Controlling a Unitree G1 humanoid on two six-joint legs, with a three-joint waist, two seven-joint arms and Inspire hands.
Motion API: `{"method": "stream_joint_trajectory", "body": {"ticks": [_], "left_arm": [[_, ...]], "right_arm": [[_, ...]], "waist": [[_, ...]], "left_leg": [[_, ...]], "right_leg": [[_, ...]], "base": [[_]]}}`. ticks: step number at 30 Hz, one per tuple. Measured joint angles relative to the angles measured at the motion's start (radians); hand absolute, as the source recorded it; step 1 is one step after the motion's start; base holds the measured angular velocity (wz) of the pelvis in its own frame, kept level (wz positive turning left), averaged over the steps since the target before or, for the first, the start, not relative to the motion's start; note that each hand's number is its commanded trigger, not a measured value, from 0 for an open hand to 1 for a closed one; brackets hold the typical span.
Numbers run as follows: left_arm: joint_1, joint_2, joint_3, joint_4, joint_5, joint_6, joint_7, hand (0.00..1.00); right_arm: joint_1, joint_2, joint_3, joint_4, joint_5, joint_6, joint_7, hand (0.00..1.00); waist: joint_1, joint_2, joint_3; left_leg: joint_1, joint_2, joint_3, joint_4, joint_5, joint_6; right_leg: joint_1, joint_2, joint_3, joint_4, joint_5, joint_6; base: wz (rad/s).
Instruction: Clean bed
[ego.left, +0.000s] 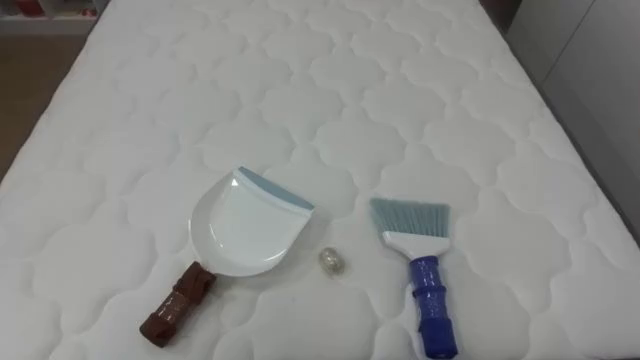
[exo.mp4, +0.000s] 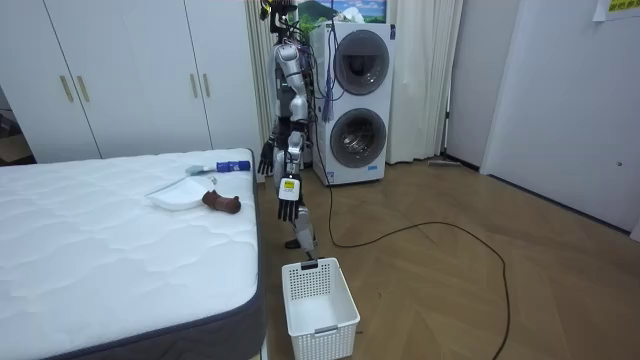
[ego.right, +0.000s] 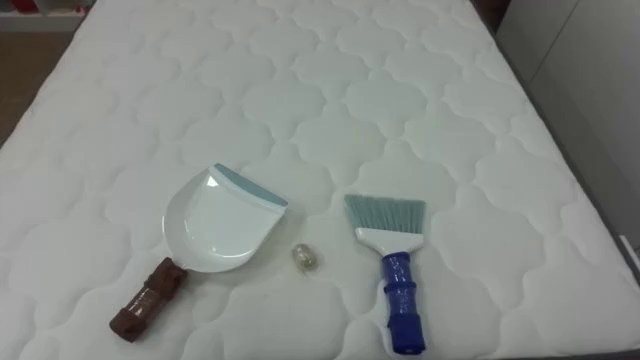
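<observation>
Both robot hands hang low and hold nothing in the room view. The left robot hand (exo.mp4: 289, 209) is on the camera's side and the right robot hand (exo.mp4: 266, 160) is beyond it, just off the bed's edge. Their fingers look loose and straight, though at this distance we can only say so tentatively. We see the robot standing at the side of the bed (exo.mp4: 100, 240), facing across it, with stacked washing machines (exo.mp4: 358, 100) behind and a white basket (exo.mp4: 320, 300) on the floor by its feet.

From the left eye view, the tools lie on the quilted mattress close to the robot's edge. The dustpan (ego.left: 245, 225) is to the left, its brown handle running back toward the lower left and its blue-lipped mouth facing away and to the right. The brush (ego.left: 420, 270) is to the right. Its long axis runs almost straight toward the robot, blue handle nearest and bristles pointing away. Between them, just beside the pan's rear rim, sits a small crumpled scrap (ego.left: 332, 261).

The right eye view gives the same layout, with the scrap apart from both tools. We judge that the brush falls to the right robot hand and the dustpan to the left. Both handles point toward the robot, but the pan's mouth faces away from the scrap.
</observation>
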Motion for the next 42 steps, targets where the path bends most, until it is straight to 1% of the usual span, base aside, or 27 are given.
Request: {"method": "stream_joint_trajectory", "body": {"ticks": [15, 18, 21, 23, 24, 25, 27, 29, 32, 33, 34, 36, 37, 38, 39, 40, 42], "left_arm": [[-0.006, 0.000, 0.000, 0.000, 0.000, 0.000, 0.013, 0.00], [-0.013, 0.000, 0.000, 0.000, -0.001, -0.004, 0.053, 0.00], [-0.023, 0.001, 0.000, -0.002, -0.003, -0.024, 0.096, 0.00], [-0.030, 0.001, 0.002, -0.032, -0.002, -0.032, 0.121, 0.00], [-0.035, 0.001, 0.006, -0.063, -0.002, -0.045, 0.143, 0.00], [-0.042, 0.001, 0.014, -0.093, -0.002, -0.061, 0.162, 0.00], [-0.044, 0.001, 0.042, -0.107, -0.009, -0.060, 0.186, 0.00], [-0.036, 0.006, 0.044, -0.124, -0.014, -0.063, 0.214, 0.00], [-0.036, 0.006, 0.042, -0.161, -0.024, -0.067, 0.248, 0.00], [-0.036, 0.006, 0.039, -0.193, -0.024, -0.092, 0.274, 0.00], [-0.037, 0.005, 0.038, -0.230, -0.024, -0.126, 0.302, 0.00], [-0.046, 0.004, 0.034, -0.282, -0.024, -0.168, 0.338, 0.00], [-0.049, 0.004, 0.025, -0.330, -0.023, -0.178, 0.356, 0.00], [-0.052, 0.005, 0.019, -0.349, -0.022, -0.189, 0.364, 0.00], [-0.063, 0.005, 0.008, -0.365, -0.021, -0.208, 0.381, 0.00], [-0.073, 0.005, -0.007, -0.378, -0.020, -0.216, 0.393, 0.00], [-0.086, 0.004, -0.025, -0.381, -0.011, -0.226, 0.400, 0.00]], "right_arm": [[0.001, 0.000, 0.001, 0.000, 0.002, 0.000, -0.009, 0.00], [0.002, 0.004, 0.003, 0.000, 0.002, -0.004, -0.021, 0.00], [0.002, 0.004, 0.012, 0.001, 0.003, -0.015, -0.029, 0.00], [0.001, 0.007, 0.013, 0.004, 0.003, -0.016, -0.036, 0.00], [-0.002, 0.010, 0.013, 0.009, 0.001, -0.017, -0.043, 0.00], [-0.004, 0.010, 0.014, 0.012, 0.002, -0.017, -0.045, 0.00], [-0.004, 0.010, 0.016, 0.013, 0.002, -0.017, -0.047, 0.00], [-0.004, 0.009, 0.018, 0.012, 0.007, -0.017, -0.049, 0.00], [-0.008, 0.009, 0.026, 0.012, 0.004, -0.017, -0.050, 0.00], [-0.009, 0.009, 0.028, 0.012, 0.001, -0.017, -0.051, 0.00], [-0.010, 0.009, 0.029, 0.012, 0.000, -0.018, -0.052, 0.00], [-0.009, 0.008, 0.030, 0.013, 0.000, -0.020, -0.054, 0.00], [-0.008, 0.007, 0.031, 0.013, 0.002, -0.025, -0.054, 0.00], [-0.007, 0.006, 0.030, 0.013, 0.003, -0.026, -0.054, 0.00], [-0.006, 0.005, 0.031, 0.012, 0.014, -0.027, -0.050, 0.00], [-0.004, 0.003, 0.033, 0.011, 0.027, -0.027, -0.043, 0.00], [-0.004, -0.001, 0.039, 0.011, 0.034, -0.027, -0.033, 0.00]], "waist": [[-0.003, -0.001, -0.0005], [-0.002, -0.002, 0.0000], [-0.002, -0.004, 0.0004], [-0.002, -0.008, 0.0015], [0.000, -0.010, 0.0030], [0.002, -0.012, 0.0016], [0.001, -0.013, 0.0020], [0.004, -0.017, 0.0047], [0.003, -0.015, 0.0063], [0.003, -0.015, 0.0062], [0.003, -0.013, 0.0058], [0.002, -0.009, 0.0049], [0.000, -0.011, 0.0026], [0.000, -0.010, 0.0031], [0.000, -0.008, 0.0016], [0.000, -0.008, -0.0009], [0.000, -0.007, -0.0019]], "left_leg": [[0.001, 0.000, 0.000, 0.000, 0.000, 0.000], [0.002, 0.000, 0.000, -0.001, 0.000, 0.000], [0.002, -0.001, -0.003, 0.000, 0.000, 0.000], [0.001, -0.001, -0.007, 0.000, 0.000, 0.000], [0.000, -0.001, -0.010, 0.000, 0.000, 0.000], [0.001, -0.001, -0.011, 0.000, 0.000, 0.000], [0.002, -0.001, -0.011, 0.000, 0.000, 0.000], [0.000, -0.001, -0.013, 0.001, 0.000, 0.000], [-0.002, -0.002, -0.018, 0.001, 0.000, 0.000], [-0.003, -0.002, -0.021, 0.001, 0.000, 0.001], [-0.002, -0.001, -0.018, 0.001, 0.001, 0.001], [-0.001, -0.001, -0.016, 0.001, 0.001, 0.001], [-0.001, -0.001, -0.015, 0.001, 0.001, 0.001], [-0.001, -0.002, -0.016, 0.000, 0.001, 0.001], [-0.001, -0.002, -0.016, 0.000, 0.001, 0.001], [-0.001, -0.002, -0.016, 0.000, 0.001, 0.001], [0.000, -0.002, -0.017, 0.000, 0.001, 0.001]], "right_leg": [[0.001, -0.001, 0.000, 0.000, 0.000, 0.000], [0.001, 0.000, 0.001, 0.000, 0.000, 0.000], [0.000, 0.000, 0.002, 0.001, 0.000, 0.001], [0.000, 0.000, 0.000, 0.001, 0.000, 0.001], [-0.001, 0.000, -0.001, 0.001, 0.000, 0.001], [-0.001, 0.000, -0.001, 0.001, 0.000, 0.001], [0.000, 0.001, -0.001, 0.002, 0.000, 0.000], [-0.001, 0.000, -0.003, 0.002, 0.000, 0.000], [0.000, 0.000, -0.009, 0.001, 0.000, 0.000], [0.000, 0.000, -0.011, 0.001, 0.000, 0.000], [0.000, 0.000, -0.010, 0.001, 0.000, 0.000], [0.000, 0.000, -0.007, 0.002, 0.000, 0.000], [-0.002, 0.000, -0.005, 0.003, 0.000, 0.000], [-0.002, 0.000, -0.005, 0.003, 0.000, 0.000], [-0.002, 0.000, -0.004, 0.002, 0.000, 0.000], [-0.002, 0.000, -0.003, 0.002, 0.000, 0.001], [-0.002, 0.000, -0.002, 0.001, 0.000, 0.000]], "base": [[0.00], [0.00], [0.00], [0.02], [0.00], [0.00], [0.00], [0.02], [0.06], [0.03], [0.00], [-0.04], [-0.05], [-0.05], [-0.03], [-0.05], [-0.05]]}}
